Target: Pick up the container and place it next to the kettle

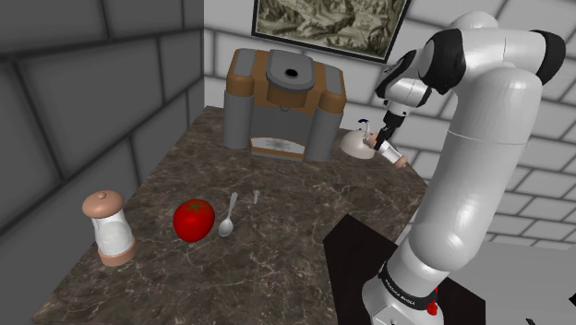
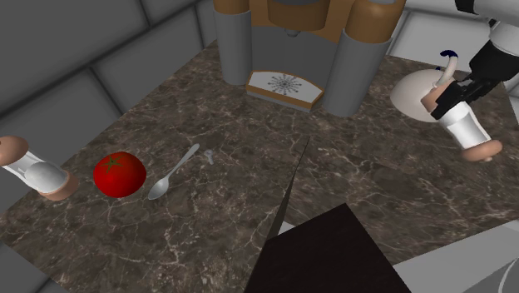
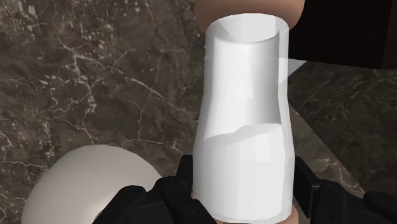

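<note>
The pincer (image 2: 449, 98) is clamped on the white container (image 2: 466, 129), which it holds tilted just beside the kettle (image 2: 413, 94). This looks like positioning for release onto the worktop (image 2: 249, 208).

The shoulder view sits high beside and a little behind the stand (image 1: 369, 254). It looks down across the dark marbled counter (image 1: 277, 258) toward the coffee machine (image 1: 282, 106) at the brick wall, with the arm (image 1: 480, 157) rising at its right. The second exterior view faces much the same way but stands nearer and looks down more steeply, cropping the machine's top. Both share the tomato (image 1: 194, 220), the spoon (image 1: 227, 218) and the tool (image 1: 388, 137). The wrist view looks along the tool, very close on the white container (image 3: 245, 127) it clasps.
</note>
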Robot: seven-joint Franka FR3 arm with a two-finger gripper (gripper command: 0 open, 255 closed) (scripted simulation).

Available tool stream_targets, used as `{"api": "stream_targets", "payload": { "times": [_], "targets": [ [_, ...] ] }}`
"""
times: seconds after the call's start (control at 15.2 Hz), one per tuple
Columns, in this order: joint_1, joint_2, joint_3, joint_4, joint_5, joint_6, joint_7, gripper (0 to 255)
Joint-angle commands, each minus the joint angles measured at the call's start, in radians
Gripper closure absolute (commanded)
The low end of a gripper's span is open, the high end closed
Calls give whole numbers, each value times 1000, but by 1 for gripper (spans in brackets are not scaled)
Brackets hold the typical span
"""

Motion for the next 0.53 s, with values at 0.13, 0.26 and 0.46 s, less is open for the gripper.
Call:
{"api": "stream_targets", "payload": {
  "times": [0.13,0.26,0.46],
  "targets": [
    [-18,36,18,-22,41,42,-29,255],
    [-27,55,28,-32,62,62,-44,255],
    [-43,84,46,-44,94,91,-67,255]
  ]
}}
